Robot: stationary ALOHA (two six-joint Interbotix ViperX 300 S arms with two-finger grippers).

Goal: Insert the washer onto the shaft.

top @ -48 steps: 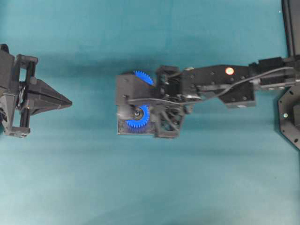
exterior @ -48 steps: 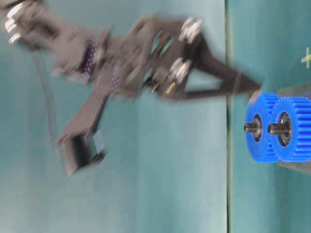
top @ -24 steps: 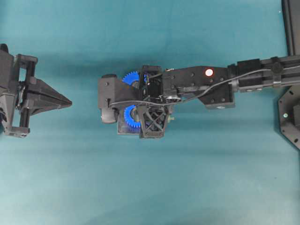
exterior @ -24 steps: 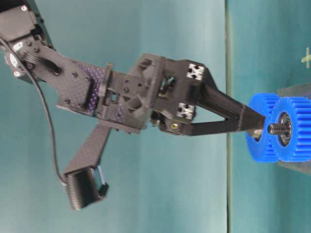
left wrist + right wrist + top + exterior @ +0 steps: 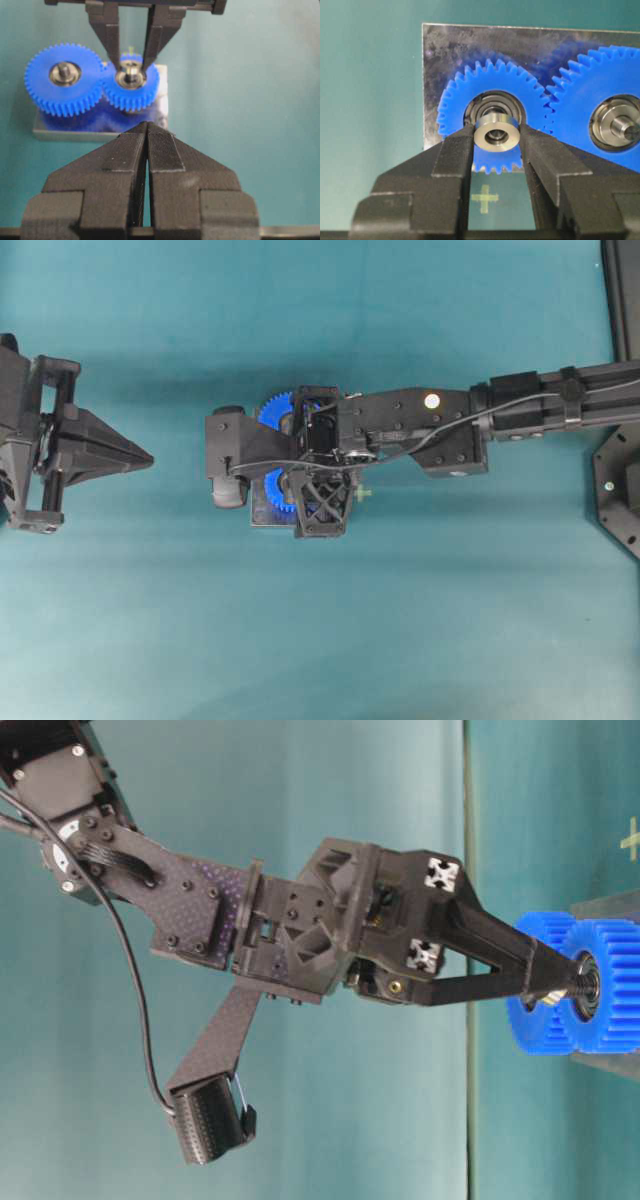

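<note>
The right gripper is pinching the washer directly over the shaft; keeping its bore centred while lowering looks wise.

A teal tabletop is spreading across the overhead view, plain and matte. Soft light is falling evenly on it, leaving a faint shadow band along its upper part. A small pale cross mark is sitting on the tabletop. At the tabletop's right edge, a dark frame piece is running along the upper corner. In the table-level view, a teal wall is rising behind the tabletop, meeting it at a thin dark seam.
</note>
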